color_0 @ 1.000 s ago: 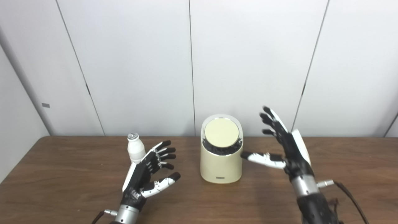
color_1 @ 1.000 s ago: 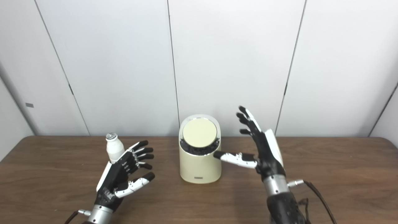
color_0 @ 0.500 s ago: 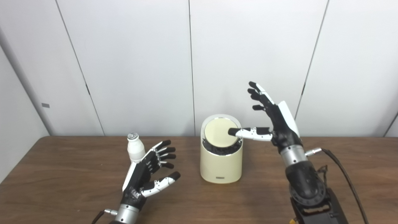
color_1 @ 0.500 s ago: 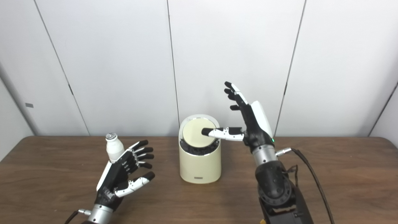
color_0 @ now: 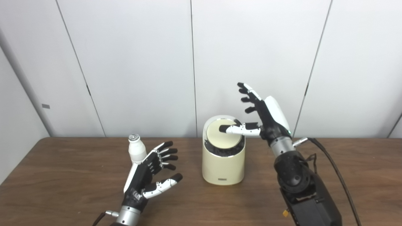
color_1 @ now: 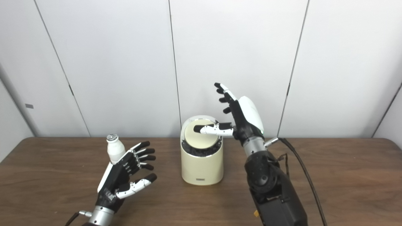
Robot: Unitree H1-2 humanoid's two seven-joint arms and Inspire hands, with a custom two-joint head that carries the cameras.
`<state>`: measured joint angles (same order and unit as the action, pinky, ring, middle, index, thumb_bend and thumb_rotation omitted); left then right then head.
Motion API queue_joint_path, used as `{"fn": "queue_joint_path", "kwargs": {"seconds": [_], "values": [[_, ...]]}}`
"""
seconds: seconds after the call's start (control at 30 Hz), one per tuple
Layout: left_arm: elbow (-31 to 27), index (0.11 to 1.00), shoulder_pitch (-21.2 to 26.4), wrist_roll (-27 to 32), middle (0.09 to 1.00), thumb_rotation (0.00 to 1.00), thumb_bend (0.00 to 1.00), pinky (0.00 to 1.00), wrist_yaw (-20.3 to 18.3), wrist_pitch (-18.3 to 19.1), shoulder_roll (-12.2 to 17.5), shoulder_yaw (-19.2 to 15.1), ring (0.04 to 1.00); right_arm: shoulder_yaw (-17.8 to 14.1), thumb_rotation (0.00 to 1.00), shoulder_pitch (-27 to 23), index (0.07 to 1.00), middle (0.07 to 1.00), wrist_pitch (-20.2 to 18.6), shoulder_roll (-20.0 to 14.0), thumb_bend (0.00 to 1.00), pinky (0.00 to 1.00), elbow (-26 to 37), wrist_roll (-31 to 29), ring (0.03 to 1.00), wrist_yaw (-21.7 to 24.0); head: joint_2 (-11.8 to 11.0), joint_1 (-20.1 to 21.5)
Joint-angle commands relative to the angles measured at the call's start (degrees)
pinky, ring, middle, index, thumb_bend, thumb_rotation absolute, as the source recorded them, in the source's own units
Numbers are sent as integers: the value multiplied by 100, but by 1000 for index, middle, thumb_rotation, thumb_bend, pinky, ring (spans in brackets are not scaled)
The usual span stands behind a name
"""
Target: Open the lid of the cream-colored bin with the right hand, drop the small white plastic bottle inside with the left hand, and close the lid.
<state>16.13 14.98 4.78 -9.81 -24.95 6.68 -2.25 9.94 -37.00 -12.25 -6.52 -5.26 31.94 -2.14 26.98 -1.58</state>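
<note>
**Op:** While my right hand (color_0: 267, 117) hangs over the bin (color_0: 223, 160), nothing in the task is finished. Lid (color_0: 223, 138) looks flat and shut. Thumb lies across its top, contact likely but I can't confirm; the other fingers (color_0: 246, 94) are splayed upward, gripping nothing.

**Log:** And the left?

**Op:** Left hand (color_0: 150, 174) sits open, fingers apart, empty, toward the near edge of the surface (color_0: 62, 188). The bottle (color_0: 137, 151) stands upright just behind it, left of the bin and nearer the far edge. Whether fingertips touch it, I can't tell.

**Log:** So what remains?

**Op:** My read: everything. Lid to open, bottle to grasp and drop in, lid to close. First step is only being set up.

**Log:** Count?

**Op:** One cream-colored bin, mid-surface, with one round lid. One small white bottle, silvery cap. Two hands. One cable (color_0: 339, 169) trailing off the right arm.
</note>
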Motion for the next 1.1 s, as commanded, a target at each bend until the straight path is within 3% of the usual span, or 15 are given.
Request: {"fn": "queue_joint_path", "kwargs": {"seconds": [0.0, 0.5, 0.73, 1.07], "values": [[-26, 853, 54, 1, 776, 174, 707, 603, -23, -179, -55, 53, 730, 16, 417, -301, 891, 867, 80, -2, 941, 640, 93, 61, 799, -83, 7, -3], [-101, 860, 31, -50, 776, 195, 711, 601, 33, -163, -86, 95, 727, 208, 373, -288, 905, 891, 280, -152, 944, 688, -234, 16, 842, 7, 73, -67], [-76, 862, 36, 51, 779, 196, 717, 611, -17, -173, -77, 115, 734, 264, 249, -275, 903, 888, 262, -233, 918, 677, -261, 76, 836, 8, 73, -67], [-122, 860, 5, -7, 778, 188, 714, 607, 25, -174, -85, 135, 722, 289, 233, -318, 903, 886, 318, -338, 908, 674, -370, 100, 830, -30, 118, -78]]}}
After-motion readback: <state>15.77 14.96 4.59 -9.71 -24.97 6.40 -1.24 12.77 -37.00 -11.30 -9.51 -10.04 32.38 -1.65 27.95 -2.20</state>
